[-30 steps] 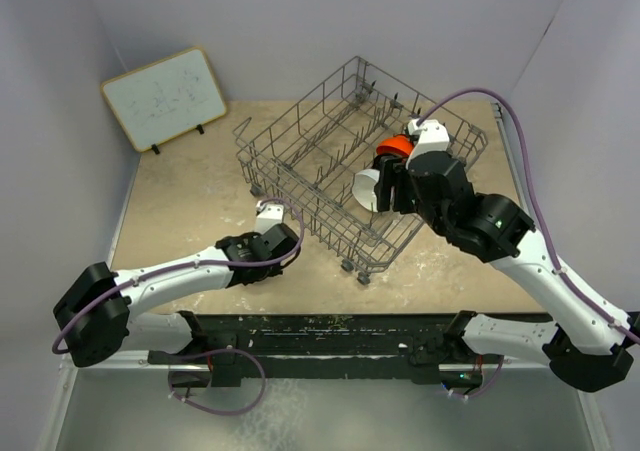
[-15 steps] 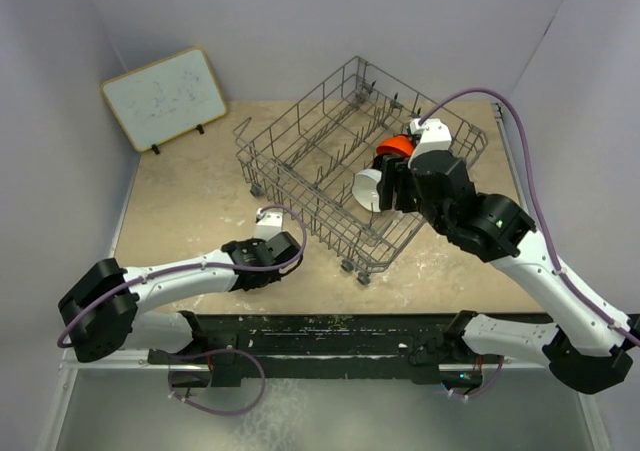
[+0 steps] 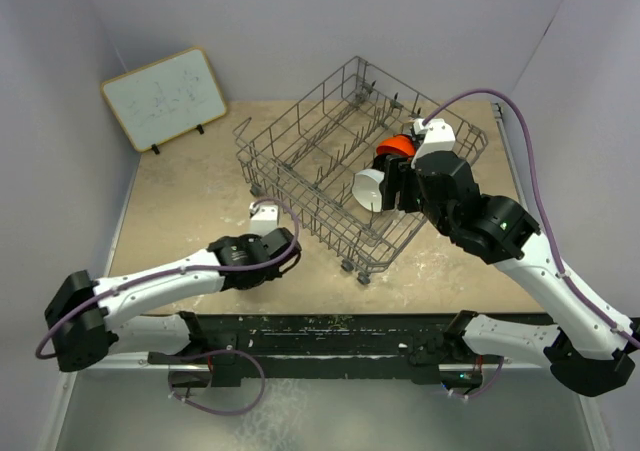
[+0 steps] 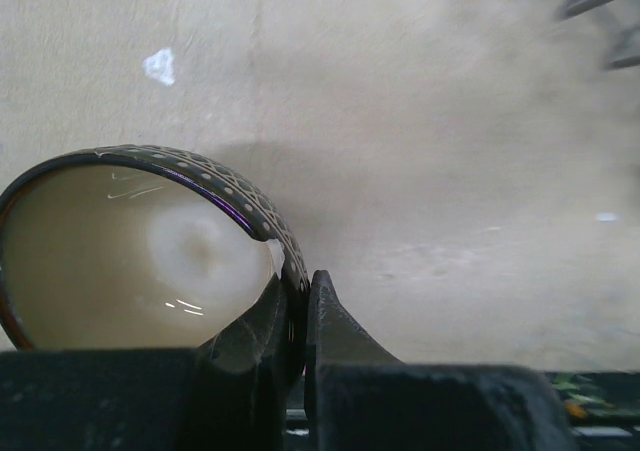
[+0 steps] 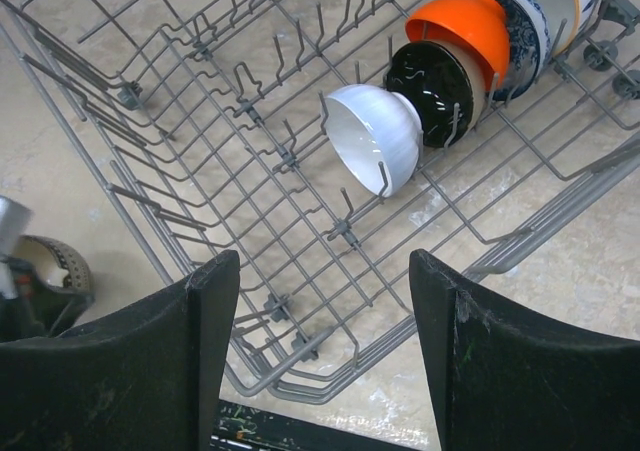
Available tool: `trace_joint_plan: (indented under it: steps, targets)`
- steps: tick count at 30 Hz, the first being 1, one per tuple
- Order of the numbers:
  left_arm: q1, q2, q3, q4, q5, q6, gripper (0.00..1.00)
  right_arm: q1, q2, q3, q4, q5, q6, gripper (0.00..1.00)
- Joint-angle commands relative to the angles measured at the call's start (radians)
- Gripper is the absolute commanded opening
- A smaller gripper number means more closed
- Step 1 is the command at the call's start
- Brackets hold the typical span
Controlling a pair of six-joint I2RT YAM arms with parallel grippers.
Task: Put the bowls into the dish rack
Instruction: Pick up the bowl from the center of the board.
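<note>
Fingers (image 4: 340,343) of left gripper (image 4: 300,283) tight on brown bowl (image 4: 120,246); right gripper (image 5: 322,263) agape, empty

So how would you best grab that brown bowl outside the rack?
By its thin rim, from above: the brown bowl sits upright and open, so one finger goes inside, one outside. The left gripper is pinching its wall that way.

white board (image 3: 165,98), beige tabletop (image 3: 185,211), pale walls (image 3: 300,21)

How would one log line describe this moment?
left gripper: shut on brown bowl rim | right gripper: open over rack | rack holds: white, black, orange, patterned bowls
</note>
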Motion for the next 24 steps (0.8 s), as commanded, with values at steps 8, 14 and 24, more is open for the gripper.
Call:
trace_joint_plan:
  steps: [8,14,24]
  targets:
    - [-0.017,-0.302,0.351,0.528,0.064,0.102,0.00,-0.017,-0.023,0.103,-0.027,-0.003,-0.061,0.73]
    - [-0.017,-0.200,0.453,0.841,0.168,0.192,0.00,-0.058,-0.055,0.211,-0.076,0.053,-0.068,0.77]
    - [-0.017,0.060,0.516,1.411,0.224,0.250,0.00,-0.060,-0.072,0.288,-0.105,0.019,-0.060,0.77]
